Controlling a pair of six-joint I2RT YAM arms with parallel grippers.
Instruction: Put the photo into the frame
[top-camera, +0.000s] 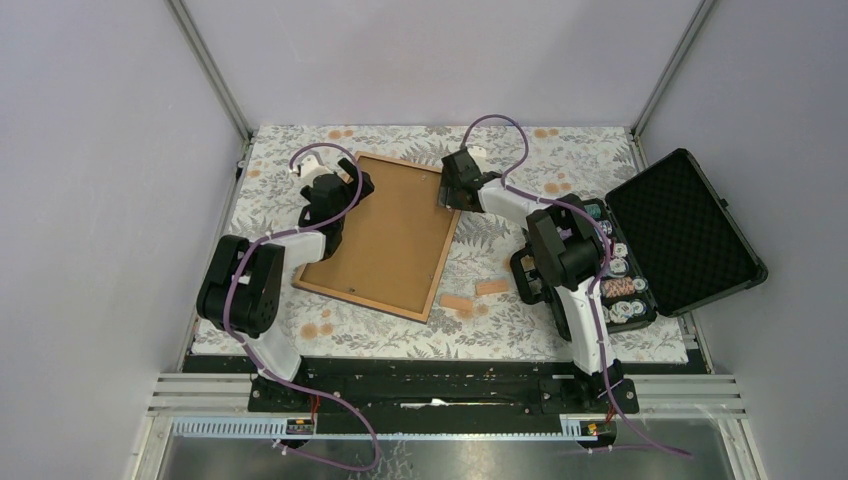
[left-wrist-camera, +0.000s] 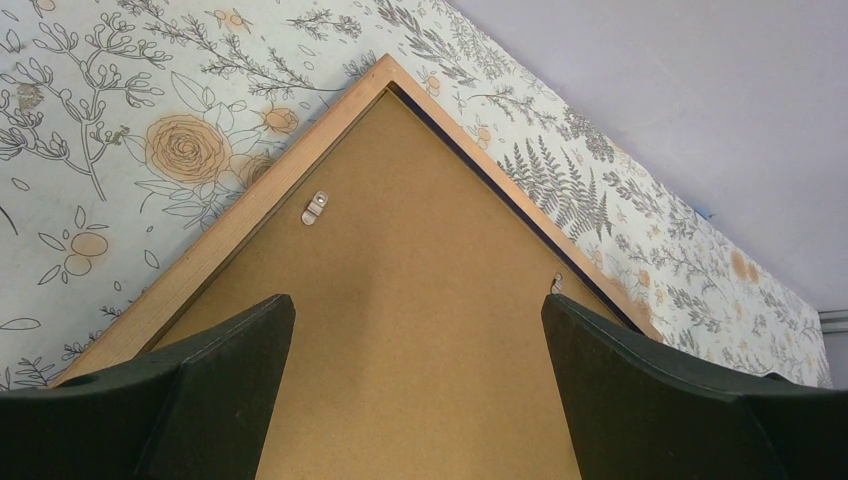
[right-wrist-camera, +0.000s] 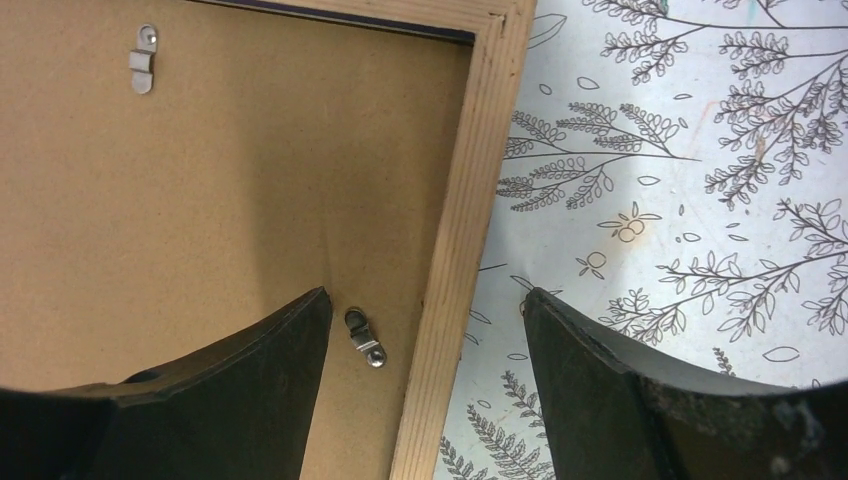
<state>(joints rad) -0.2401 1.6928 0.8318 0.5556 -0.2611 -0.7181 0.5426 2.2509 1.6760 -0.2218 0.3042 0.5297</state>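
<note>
Over the frame's (right-wrist-camera: 455, 250) one-o'clock corner, right gripper (right-wrist-camera: 425, 300) parted, empty; left gripper (left-wrist-camera: 417, 300) at eleven, wide, empty. Turn that clip (right-wrist-camera: 364, 337) gently.

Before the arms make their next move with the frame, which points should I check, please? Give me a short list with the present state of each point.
1. The frame lies flat, back side up: ok.
2. The backing board sits inside the rim: ok, though the left wrist view shows a dark gap along one edge.
3. The photo is located: cannot tell; no view shows it.
4. The left pincer is open above the board and holds nothing: ok.
5. The right pincer is open, with one finger on each side of the frame's right rim: ok.
6. The metal clips are turned to lock the board: cannot tell.
</note>
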